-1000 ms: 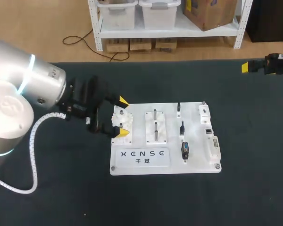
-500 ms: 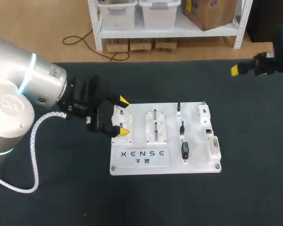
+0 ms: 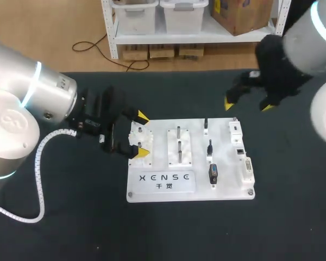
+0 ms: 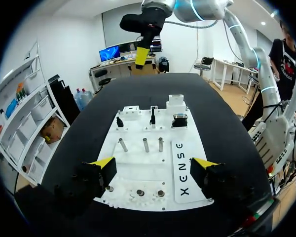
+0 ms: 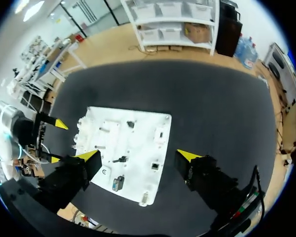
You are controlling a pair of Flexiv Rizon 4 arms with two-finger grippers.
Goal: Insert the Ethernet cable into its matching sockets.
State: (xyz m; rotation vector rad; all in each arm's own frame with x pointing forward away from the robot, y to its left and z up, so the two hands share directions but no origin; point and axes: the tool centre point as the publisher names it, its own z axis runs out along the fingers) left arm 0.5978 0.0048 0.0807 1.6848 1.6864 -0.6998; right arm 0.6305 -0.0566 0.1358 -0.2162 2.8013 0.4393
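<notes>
Head view: a white rectangular practice board (image 3: 160, 159) lies flat on the black-covered table (image 3: 70, 228).

Left gripper (image 3: 143, 135) sits low at the board's left edge. Its fingers are spread wide, one yellow tip on each side of a white toothed gear fixture (image 3: 137, 137). From here I cannot tell whether either tip touches it. In the left wrist view both tips stand well apart over the board's near edge, with nothing clamped between them.

Right gripper (image 3: 248, 105) hangs above the table near the board's far right corner, fingers parted and holding nothing. The right wrist view agrees: the board lies below and ahead, seen between its two tips.

Task items: small black plugs (image 3: 209, 147) stand in a row on the board's right half, the nearest and largest black plug (image 3: 213, 174) at the row's near end. I cannot tell which is the Ethernet one. Just right of them a column of white socket blocks (image 3: 240, 150) runs along the board's right edge.

Three upright metal pegs (image 3: 179, 138) on a white block occupy the board's middle.
</notes>
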